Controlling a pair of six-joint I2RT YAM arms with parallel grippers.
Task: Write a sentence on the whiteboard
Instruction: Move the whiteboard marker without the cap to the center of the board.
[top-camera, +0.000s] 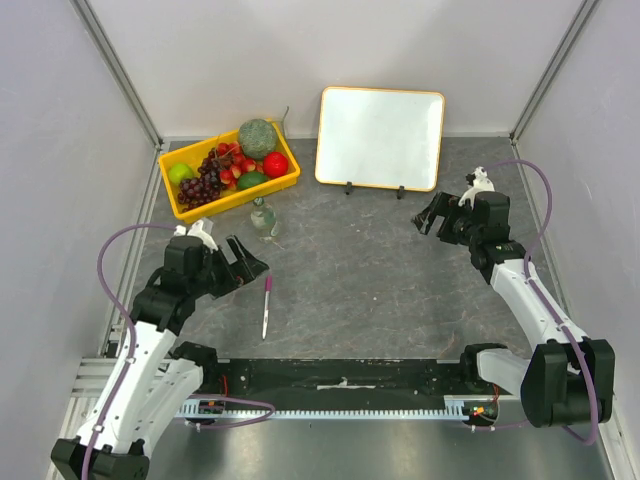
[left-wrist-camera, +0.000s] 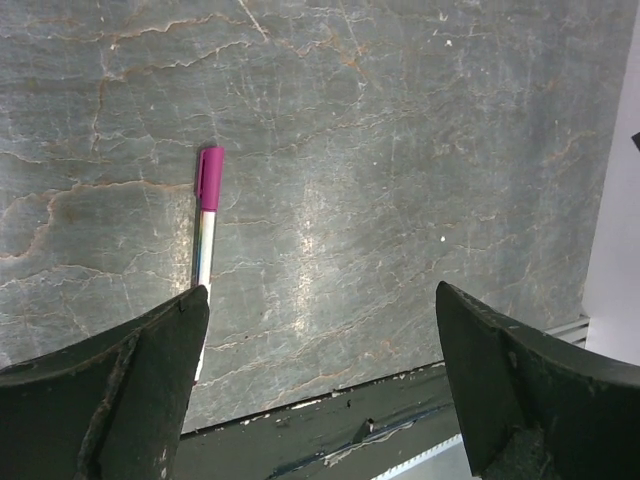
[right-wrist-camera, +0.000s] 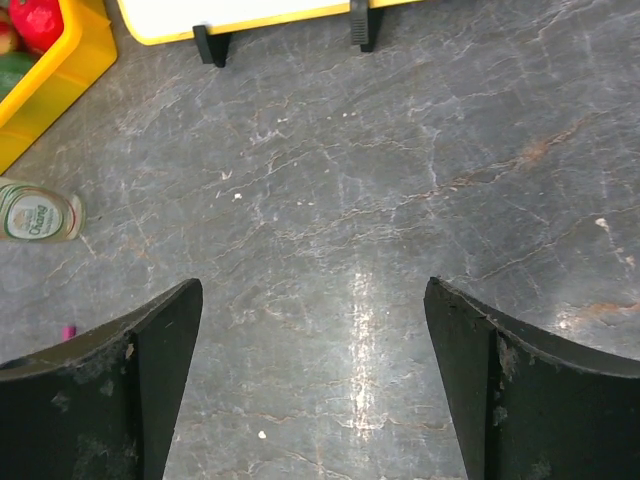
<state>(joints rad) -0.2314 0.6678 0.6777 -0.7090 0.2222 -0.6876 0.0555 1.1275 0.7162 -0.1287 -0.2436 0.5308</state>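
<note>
The whiteboard (top-camera: 380, 137) with its yellow-orange frame lies at the back of the table, blank; no sentence shows on it. Its lower edge and two black feet show in the right wrist view (right-wrist-camera: 240, 20). A marker with a magenta cap (top-camera: 266, 305) lies on the grey table in front of my left gripper; in the left wrist view (left-wrist-camera: 205, 225) it runs under the left finger. My left gripper (top-camera: 247, 262) (left-wrist-camera: 320, 300) is open and empty just left of the marker. My right gripper (top-camera: 433, 213) (right-wrist-camera: 312, 295) is open and empty, below the board's right corner.
A yellow tray (top-camera: 172, 205) of fruit stands at the back left, its corner showing in the right wrist view (right-wrist-camera: 60, 70). A small bottle (top-camera: 264, 218) lies by the tray, also in the right wrist view (right-wrist-camera: 35, 212). A black rail (top-camera: 340, 375) runs along the near edge.
</note>
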